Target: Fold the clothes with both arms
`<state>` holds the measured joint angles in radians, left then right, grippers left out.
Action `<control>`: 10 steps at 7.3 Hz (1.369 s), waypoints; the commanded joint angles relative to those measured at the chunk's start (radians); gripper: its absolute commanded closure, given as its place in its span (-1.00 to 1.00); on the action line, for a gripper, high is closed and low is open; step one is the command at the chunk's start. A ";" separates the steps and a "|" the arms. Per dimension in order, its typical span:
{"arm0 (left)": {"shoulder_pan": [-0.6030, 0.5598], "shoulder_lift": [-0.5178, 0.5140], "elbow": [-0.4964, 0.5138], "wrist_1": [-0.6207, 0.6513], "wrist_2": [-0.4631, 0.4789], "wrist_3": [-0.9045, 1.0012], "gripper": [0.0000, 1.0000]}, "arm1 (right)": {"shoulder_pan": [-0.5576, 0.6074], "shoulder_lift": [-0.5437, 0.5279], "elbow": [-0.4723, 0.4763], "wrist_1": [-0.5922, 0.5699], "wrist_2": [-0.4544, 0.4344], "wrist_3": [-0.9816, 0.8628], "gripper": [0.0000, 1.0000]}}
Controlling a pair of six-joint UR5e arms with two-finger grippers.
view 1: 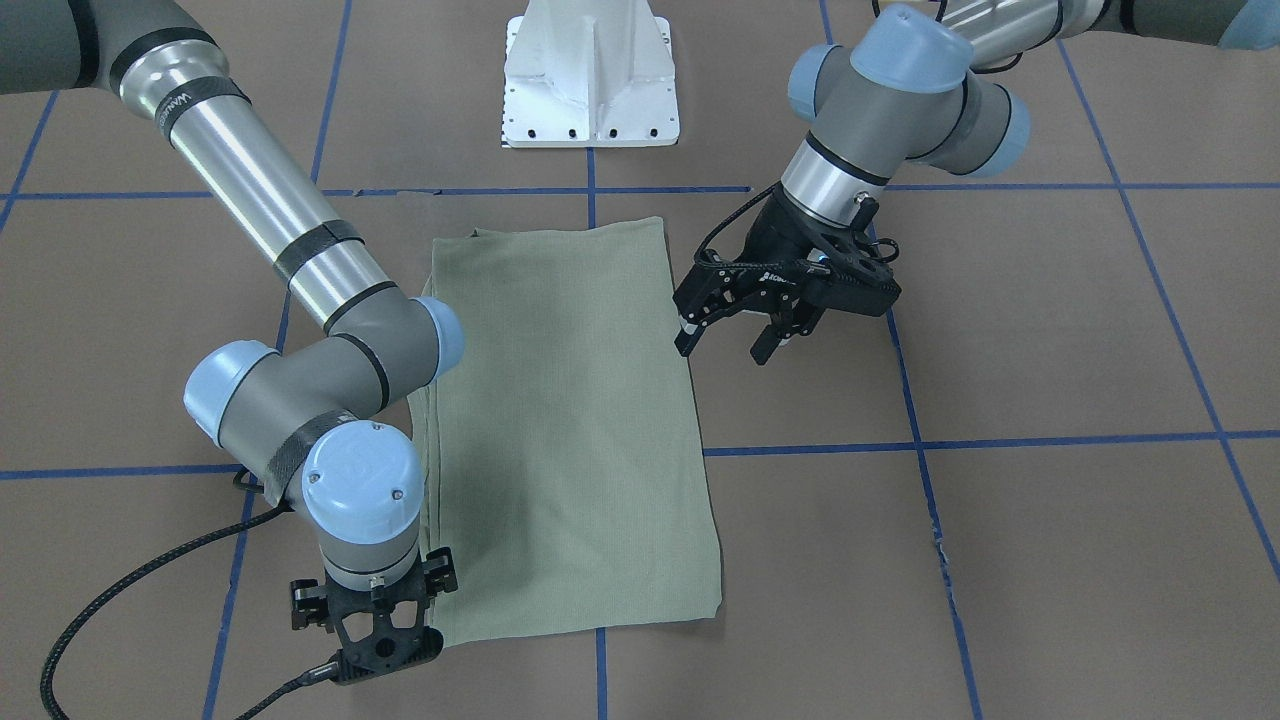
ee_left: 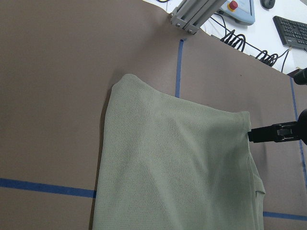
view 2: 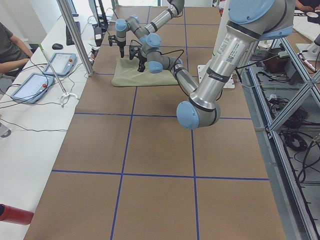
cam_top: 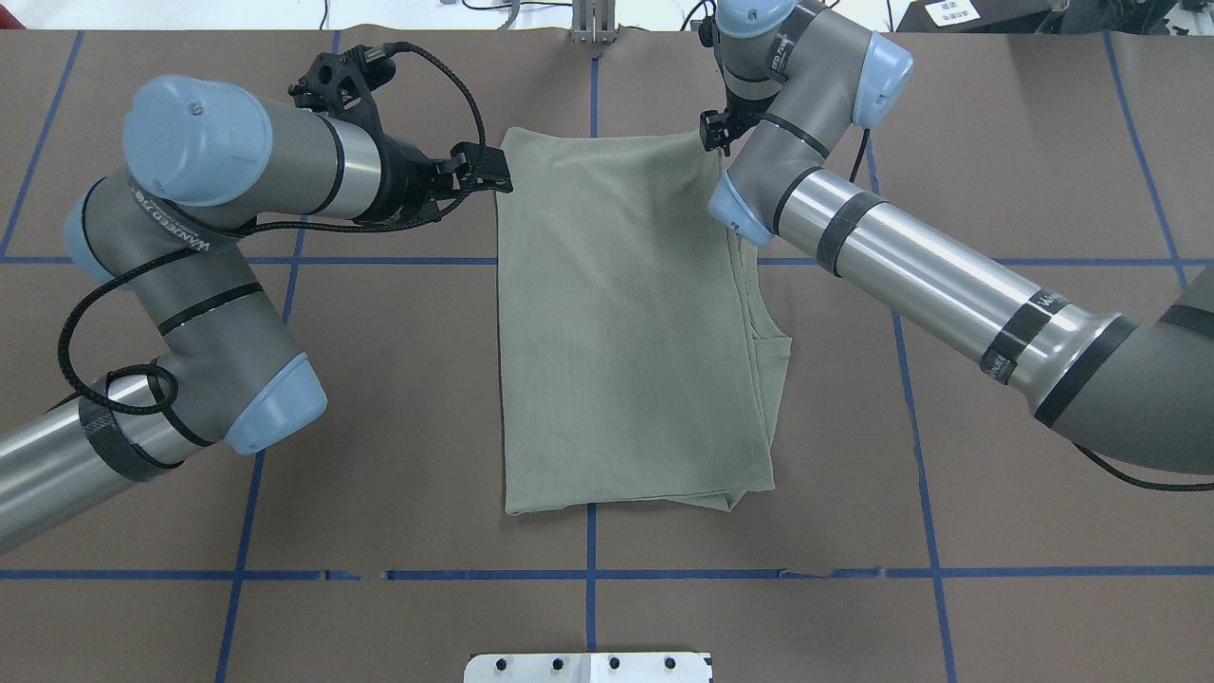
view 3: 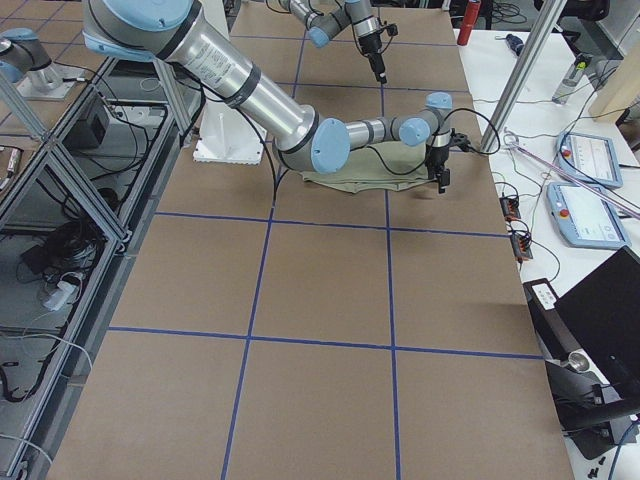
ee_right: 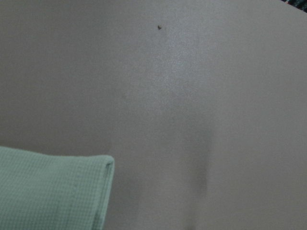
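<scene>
The sage-green shirt (view 1: 570, 430) lies flat on the brown table, folded into a tall rectangle (cam_top: 626, 323); its collar, tag and logo are hidden in the fold. My left gripper (view 1: 725, 340) is open and empty. It hovers above the table just off the shirt's far corner on my left (cam_top: 488, 175). My right gripper (view 1: 385, 625) points straight down at the other far corner (cam_top: 713, 133). It looks open, and its fingertips (ee_left: 250, 134) sit at the cloth's edge. The right wrist view shows that corner (ee_right: 48, 191) lying loose on the table.
The white pedestal base (view 1: 590, 80) stands at the robot's edge of the table. Blue tape lines (cam_top: 588, 574) grid the brown surface. A metal post (view 2: 75, 35) and an operators' desk with tablets (view 2: 30, 85) border the far side.
</scene>
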<state>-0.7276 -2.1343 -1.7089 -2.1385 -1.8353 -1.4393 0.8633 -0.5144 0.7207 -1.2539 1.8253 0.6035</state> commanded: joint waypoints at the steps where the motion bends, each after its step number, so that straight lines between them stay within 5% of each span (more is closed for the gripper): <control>1: 0.008 0.002 -0.003 0.005 -0.007 -0.004 -1.00 | 0.011 -0.027 0.125 -0.027 0.070 0.005 -1.00; 3: 0.030 0.007 -0.005 0.031 -0.109 -0.115 -1.00 | 0.010 -0.143 0.375 -0.186 0.123 0.007 -1.00; 6: 0.161 0.079 -0.064 0.058 -0.101 -0.283 -1.00 | 0.013 -0.399 0.766 -0.307 0.216 0.080 -1.00; 10: 0.359 0.054 -0.120 0.290 0.039 -0.427 -0.99 | -0.003 -0.660 1.081 -0.305 0.238 0.154 -1.00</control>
<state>-0.4199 -2.0762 -1.8219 -1.8853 -1.8312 -1.8205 0.8654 -1.1072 1.7254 -1.5608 2.0604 0.7515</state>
